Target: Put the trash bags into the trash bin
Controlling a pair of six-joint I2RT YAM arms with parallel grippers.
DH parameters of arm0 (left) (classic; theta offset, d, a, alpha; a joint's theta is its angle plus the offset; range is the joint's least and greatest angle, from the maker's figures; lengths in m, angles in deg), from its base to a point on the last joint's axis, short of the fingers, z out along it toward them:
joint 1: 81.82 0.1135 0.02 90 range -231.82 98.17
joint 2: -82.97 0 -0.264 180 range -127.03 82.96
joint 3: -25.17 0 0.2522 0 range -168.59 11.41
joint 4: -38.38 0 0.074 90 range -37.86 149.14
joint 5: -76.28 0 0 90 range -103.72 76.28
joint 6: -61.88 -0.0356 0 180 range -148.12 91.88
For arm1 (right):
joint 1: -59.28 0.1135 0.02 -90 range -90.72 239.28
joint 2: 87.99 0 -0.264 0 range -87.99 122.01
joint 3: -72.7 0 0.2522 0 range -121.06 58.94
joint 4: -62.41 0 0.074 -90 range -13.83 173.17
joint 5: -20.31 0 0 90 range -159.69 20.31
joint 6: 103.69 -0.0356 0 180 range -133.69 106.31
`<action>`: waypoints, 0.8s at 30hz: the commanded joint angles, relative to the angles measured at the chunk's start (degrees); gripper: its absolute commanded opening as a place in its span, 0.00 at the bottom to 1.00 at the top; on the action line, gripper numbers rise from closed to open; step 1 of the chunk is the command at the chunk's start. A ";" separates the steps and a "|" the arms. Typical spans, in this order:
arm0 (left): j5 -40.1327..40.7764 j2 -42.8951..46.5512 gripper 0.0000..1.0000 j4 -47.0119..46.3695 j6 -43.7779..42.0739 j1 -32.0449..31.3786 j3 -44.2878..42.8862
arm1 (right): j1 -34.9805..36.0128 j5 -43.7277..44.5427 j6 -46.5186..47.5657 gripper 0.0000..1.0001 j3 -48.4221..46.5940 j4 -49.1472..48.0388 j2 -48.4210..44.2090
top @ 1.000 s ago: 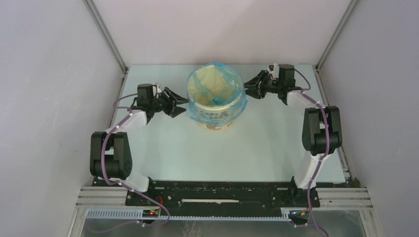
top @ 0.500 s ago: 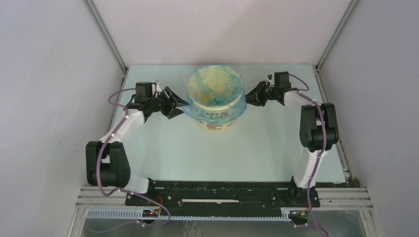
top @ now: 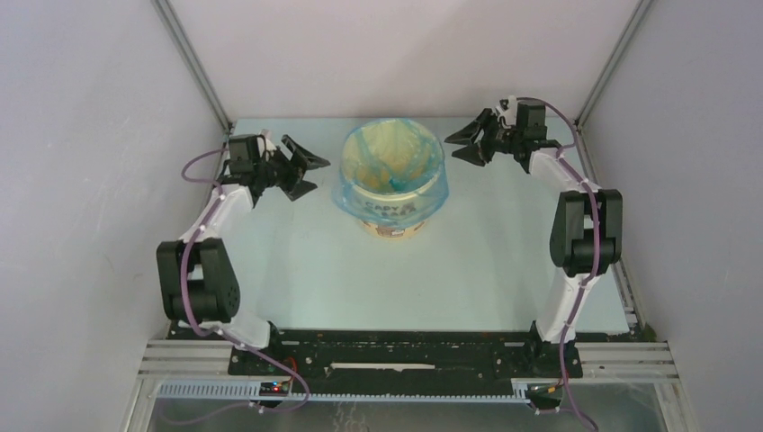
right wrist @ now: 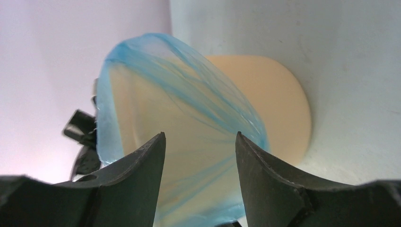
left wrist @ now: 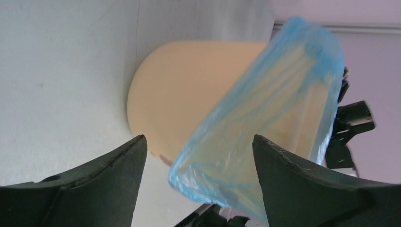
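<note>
Draping bin, bag beside left tool (apart)

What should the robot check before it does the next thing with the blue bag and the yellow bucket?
1. Bag sits inside the bin with its edge folded over the rim: ok.
2. Left tool is open and not touching the bag: ok.
3. Right tool is open and not touching the bag: ok.
4. Bin stands upright on the table: ok.
5. Bag hangs down evenly on the bin's far side: cannot tell, that side is hidden.
</note>
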 commanded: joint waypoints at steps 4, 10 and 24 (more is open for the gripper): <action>-8.12 -9.25 0.90 -23.03 13.10 -0.40 -1.61 | 3.50 -8.09 -14.49 0.64 5.67 -24.06 5.39; -10.24 -16.11 0.83 -23.70 12.16 -4.61 -6.05 | 5.22 -4.53 -13.09 0.53 5.64 -23.71 6.68; -5.73 -20.02 0.15 -15.40 8.68 -6.08 -5.39 | 5.30 6.65 -4.67 0.13 2.34 -2.25 8.93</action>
